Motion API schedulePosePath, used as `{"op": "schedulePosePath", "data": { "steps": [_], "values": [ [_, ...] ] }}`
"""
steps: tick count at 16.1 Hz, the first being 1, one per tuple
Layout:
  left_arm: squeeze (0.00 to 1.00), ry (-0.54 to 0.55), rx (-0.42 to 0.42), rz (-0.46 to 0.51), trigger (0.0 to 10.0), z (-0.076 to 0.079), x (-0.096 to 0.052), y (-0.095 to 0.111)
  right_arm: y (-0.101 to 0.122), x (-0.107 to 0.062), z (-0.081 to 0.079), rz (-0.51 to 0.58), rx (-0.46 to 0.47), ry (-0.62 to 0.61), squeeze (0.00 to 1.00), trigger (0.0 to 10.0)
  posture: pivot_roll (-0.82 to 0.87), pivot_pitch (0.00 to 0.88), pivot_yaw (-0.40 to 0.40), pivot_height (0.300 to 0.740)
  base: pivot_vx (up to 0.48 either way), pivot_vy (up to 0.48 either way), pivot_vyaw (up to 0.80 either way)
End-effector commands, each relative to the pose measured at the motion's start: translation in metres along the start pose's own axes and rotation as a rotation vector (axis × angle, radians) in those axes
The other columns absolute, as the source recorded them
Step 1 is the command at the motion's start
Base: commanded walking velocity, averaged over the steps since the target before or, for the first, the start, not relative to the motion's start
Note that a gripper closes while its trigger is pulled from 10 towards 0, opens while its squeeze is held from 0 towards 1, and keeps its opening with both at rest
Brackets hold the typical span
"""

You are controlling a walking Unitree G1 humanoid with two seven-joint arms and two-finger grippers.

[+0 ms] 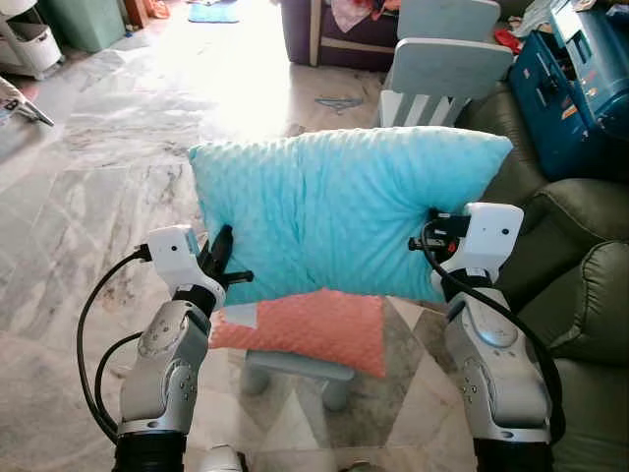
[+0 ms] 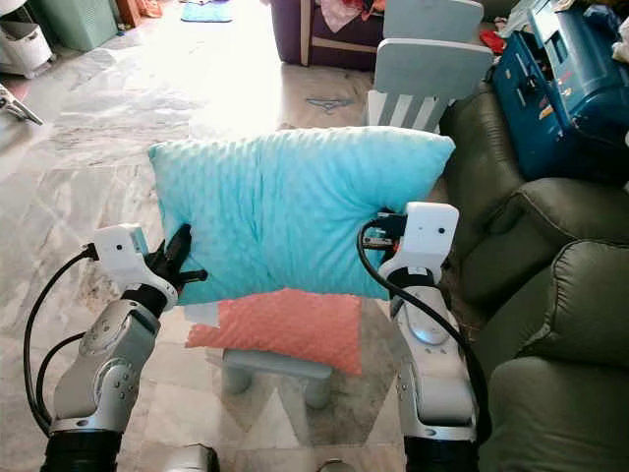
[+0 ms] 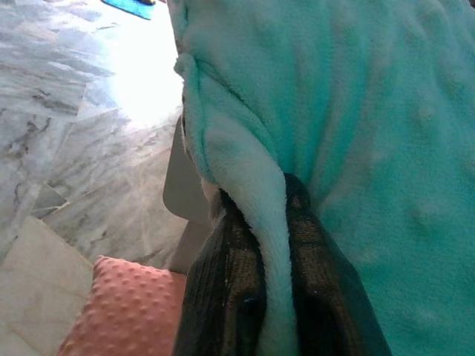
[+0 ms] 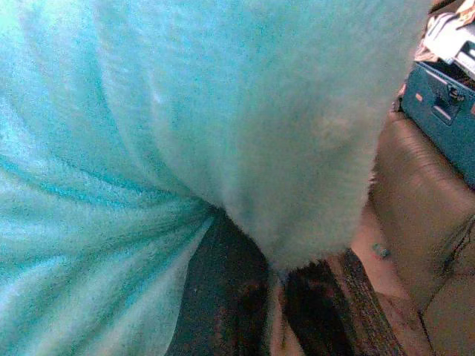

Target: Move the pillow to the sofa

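Blue pillow (image 1: 339,211) held up mid-frame, clear above a pink cushion (image 1: 314,329) that lies on a small grey stool (image 1: 295,369).

Left gripper (image 1: 224,264) pinches the pillow's lower left edge; wrist view shows a fold of fabric clamped between both fingers (image 3: 226,297). Right gripper (image 1: 432,236) is buried in the pillow's lower right side, fingers closed on a bunch of fabric.

Sofa (image 1: 580,295), olive green, fills the right of the frame, seat partly behind the right arm. Blue case (image 1: 575,88) sits on it at upper right.

Judgement: step is the carry across. Keep both pinches closed and level so the pillow doesn't sag or twist. Swing right, clear of the armrest and the case. Release only once it rests on the seat.
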State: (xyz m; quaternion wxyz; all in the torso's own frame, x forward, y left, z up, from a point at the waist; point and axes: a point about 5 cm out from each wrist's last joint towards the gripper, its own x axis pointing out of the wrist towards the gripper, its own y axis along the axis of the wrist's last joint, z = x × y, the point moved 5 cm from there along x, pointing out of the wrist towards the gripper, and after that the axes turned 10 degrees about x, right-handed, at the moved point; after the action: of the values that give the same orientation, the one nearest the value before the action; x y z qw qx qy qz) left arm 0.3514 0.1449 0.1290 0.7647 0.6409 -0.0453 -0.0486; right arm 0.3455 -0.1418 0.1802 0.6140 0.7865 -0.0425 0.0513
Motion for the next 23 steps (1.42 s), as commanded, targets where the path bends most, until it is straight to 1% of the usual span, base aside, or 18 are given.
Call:
{"op": "schedulePosePath", "data": {
  "steps": [1, 6, 9, 10, 11, 13, 16, 23],
  "values": [
    [0.0, -0.013, -0.007, 0.012, 10.0, 0.002, -0.002, 0.0035, 0.0017, 0.0013, 0.0003, 0.003, 0.005, -0.005, 0.0, 10.0, -0.03, 0.169, -0.06, 0.74, 0.0, 0.0, -0.78],
    [0.0, -0.031, -0.022, 0.007, 10.0, 0.0054, -0.0016, 0.0028, 0.0004, 0.0017, 0.0021, -0.001, 0.002, -0.021, 0.0, 10.0, -0.04, 0.177, -0.06, 0.74, 0.0, 0.0, -0.78],
    [0.0, -0.036, -0.028, 0.0, 10.0, 0.0059, -0.0014, 0.0013, -0.0027, 0.0014, -0.0009, -0.015, 0.009, -0.007, 0.0, 10.0, -0.04, 0.18, -0.06, 0.74, 0.0, 0.0, -0.78],
    [0.0, -0.041, -0.025, -0.002, 10.0, 0.0067, -0.0013, 0.0011, -0.0034, 0.0009, -0.004, -0.02, -0.021, 0.004, 0.0, 10.0, -0.04, 0.18, -0.06, 0.74, 0.0, 0.0, 0.0],
    [0.0, -0.047, -0.023, -0.002, 10.0, 0.0077, -0.0012, 0.0012, -0.0024, 0.0007, -0.0056, -0.015, -0.027, 0.011, 0.0, 10.0, -0.04, 0.18, -0.06, 0.74, 0.0, 0.0, 0.0],
    [0.0, -0.056, -0.025, 0.003, 10.0, 0.0092, -0.0015, 0.002, -0.0015, 0.0004, -0.0068, -0.011, -0.008, 0.02, 0.0, 10.0, -0.04, 0.182, -0.061, 0.74, 0.0, 0.0, 0.0],
    [0.0, -0.059, -0.021, 0.001, 10.0, 0.0097, -0.0013, 0.002, -0.0014, 0.0008, -0.0079, -0.011, -0.004, 0.028, 0.0, 10.0, -0.04, 0.183, -0.06, 0.74, 0.0, 0.0, 0.0],
    [0.0, -0.071, -0.017, -0.004, 10.0, 0.012, -0.0012, 0.0018, -0.0036, 0.0002, -0.0068, -0.022, 0.015, 0.023, 0.0, 10.0, -0.04, 0.182, -0.058, 0.74, -0.314, 0.0, 0.0]
  ]
}}
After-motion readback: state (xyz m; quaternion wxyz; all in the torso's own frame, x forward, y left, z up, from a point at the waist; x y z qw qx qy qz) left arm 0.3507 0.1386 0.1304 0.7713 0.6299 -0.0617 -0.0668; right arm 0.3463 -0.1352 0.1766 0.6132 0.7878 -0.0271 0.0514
